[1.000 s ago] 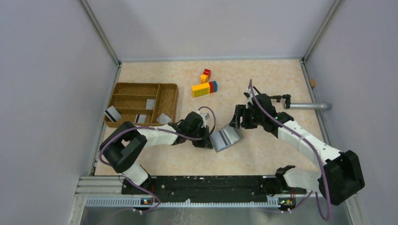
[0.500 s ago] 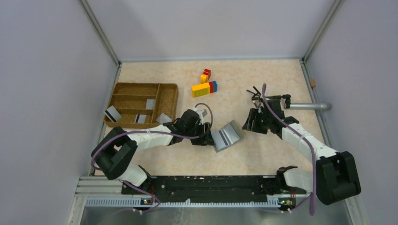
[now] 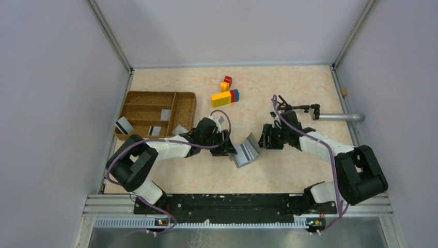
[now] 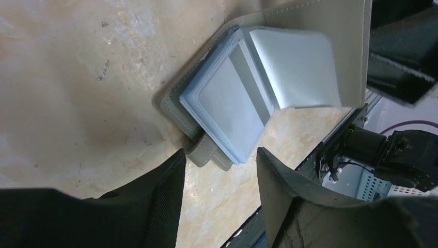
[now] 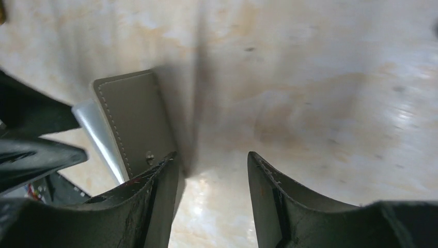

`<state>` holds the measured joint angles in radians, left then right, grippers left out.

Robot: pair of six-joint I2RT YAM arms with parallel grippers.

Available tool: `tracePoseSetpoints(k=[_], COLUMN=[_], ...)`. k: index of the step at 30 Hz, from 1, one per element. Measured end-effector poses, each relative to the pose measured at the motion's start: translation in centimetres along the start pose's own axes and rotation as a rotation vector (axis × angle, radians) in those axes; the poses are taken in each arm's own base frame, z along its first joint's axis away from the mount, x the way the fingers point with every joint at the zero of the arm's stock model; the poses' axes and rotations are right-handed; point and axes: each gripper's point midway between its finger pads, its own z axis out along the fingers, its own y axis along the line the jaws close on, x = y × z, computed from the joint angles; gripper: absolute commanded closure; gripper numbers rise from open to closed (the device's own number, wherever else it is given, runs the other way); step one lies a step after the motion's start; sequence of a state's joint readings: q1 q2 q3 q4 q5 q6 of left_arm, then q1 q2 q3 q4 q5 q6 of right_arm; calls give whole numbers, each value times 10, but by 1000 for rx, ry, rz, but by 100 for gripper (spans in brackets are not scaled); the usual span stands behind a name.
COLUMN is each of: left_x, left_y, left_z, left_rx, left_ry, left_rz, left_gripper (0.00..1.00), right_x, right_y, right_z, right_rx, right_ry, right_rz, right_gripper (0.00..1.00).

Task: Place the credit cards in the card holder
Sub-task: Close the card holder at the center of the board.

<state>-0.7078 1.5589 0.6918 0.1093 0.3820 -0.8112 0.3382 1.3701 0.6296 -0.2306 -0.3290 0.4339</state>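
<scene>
The grey card holder (image 3: pixel 246 151) lies half open on the table between both arms, one flap raised. In the left wrist view its grey-blue inner panels (image 4: pixel 227 98) and upright flap (image 4: pixel 310 62) show. My left gripper (image 3: pixel 228 148) is open at its left edge, the strap tab (image 4: pixel 207 153) lying between the fingertips (image 4: pixel 221 155) ungripped. My right gripper (image 3: pixel 266 138) is open at the raised flap's outer side (image 5: pixel 135 116), its left finger (image 5: pixel 168 170) beside the flap's edge. Credit cards lie in the wicker tray (image 3: pixel 166 114) (image 3: pixel 154 130) and lean against it (image 3: pixel 123 125) (image 3: pixel 180 130).
The brown wicker tray (image 3: pixel 135 94) stands at the left. Coloured toy blocks (image 3: pixel 224 97) (image 3: pixel 226 82) sit behind the arms. A metal tube (image 3: pixel 338 117) juts in from the right wall. The table's walls close in on three sides.
My left gripper has opened and let go of the card holder's left edge. My right gripper backed off to the right, then returned to the flap, which now stands steeper.
</scene>
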Motion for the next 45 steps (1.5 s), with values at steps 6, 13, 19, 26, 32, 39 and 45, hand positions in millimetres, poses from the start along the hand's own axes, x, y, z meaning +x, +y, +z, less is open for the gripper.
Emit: tracePoseSetpoints(k=[6, 13, 19, 26, 32, 39, 45], left_x=[-6, 0, -10, -11, -5, -9, -10], left_y=[2, 16, 8, 11, 28, 33, 32], left_z=[2, -10, -25, -20, -4, 4, 6], left_rx=[25, 10, 29, 16, -35, -60, -56], left_ry=[-22, -62, -140, -138, -88, -77, -76], left_rz=[-3, -19, -5, -10, -10, 25, 37], left_gripper=[45, 40, 26, 31, 58, 73, 77], right_x=[10, 20, 39, 44, 42, 42, 48], right_y=[44, 61, 73, 83, 85, 85, 80], right_z=[4, 13, 24, 33, 36, 36, 29], right_rx=[-154, -208, -211, -197, -185, -203, -290], right_ry=[27, 46, 96, 101, 89, 78, 64], right_rz=[-87, -93, -111, -126, -105, -73, 4], right_gripper=[44, 43, 41, 41, 43, 43, 45])
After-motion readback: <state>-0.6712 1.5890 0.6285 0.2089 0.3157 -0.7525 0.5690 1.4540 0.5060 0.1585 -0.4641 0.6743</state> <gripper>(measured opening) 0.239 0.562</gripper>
